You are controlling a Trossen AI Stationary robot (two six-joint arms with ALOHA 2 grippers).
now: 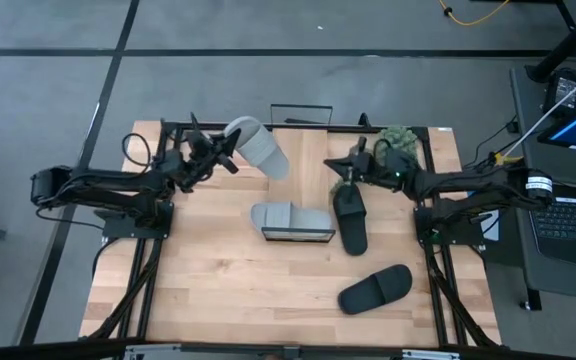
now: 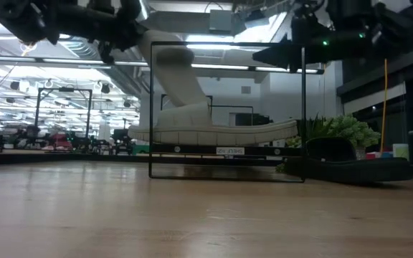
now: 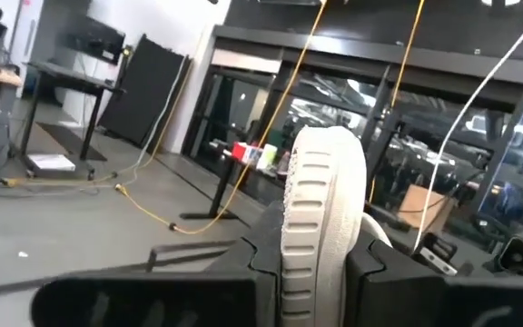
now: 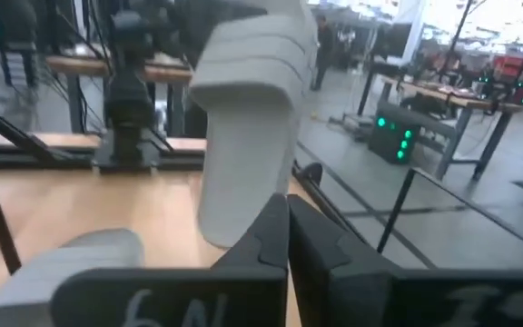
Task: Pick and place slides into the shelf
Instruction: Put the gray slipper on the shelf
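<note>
My left gripper (image 1: 226, 152) is shut on a light grey slide (image 1: 260, 146), held in the air beyond the shelf (image 1: 298, 237), toward the table's far edge. A second grey slide (image 2: 214, 129) lies flat on its sole inside the shelf's wire frame (image 2: 151, 107). My right gripper (image 1: 336, 166) is shut and holds nothing; it hangs above one end of a black slide (image 1: 350, 218) that lies on the table right of the shelf. Another black slide (image 1: 376, 288) lies on its sole near the front right. My left gripper pinches the upper end of the grey slide between its two fingers, and the ribbed edge (image 3: 309, 238) shows between them. The fingers come about level from the table's left. The slide is lifted clear and tilted, its free end (image 2: 196, 100) sloping down toward the shelf.
A green potted plant (image 1: 396, 140) stands at the far right corner, close behind my right arm. The table's black frame rails (image 1: 298, 127) run along its far edge. Bare wood lies at the near left (image 1: 188, 290).
</note>
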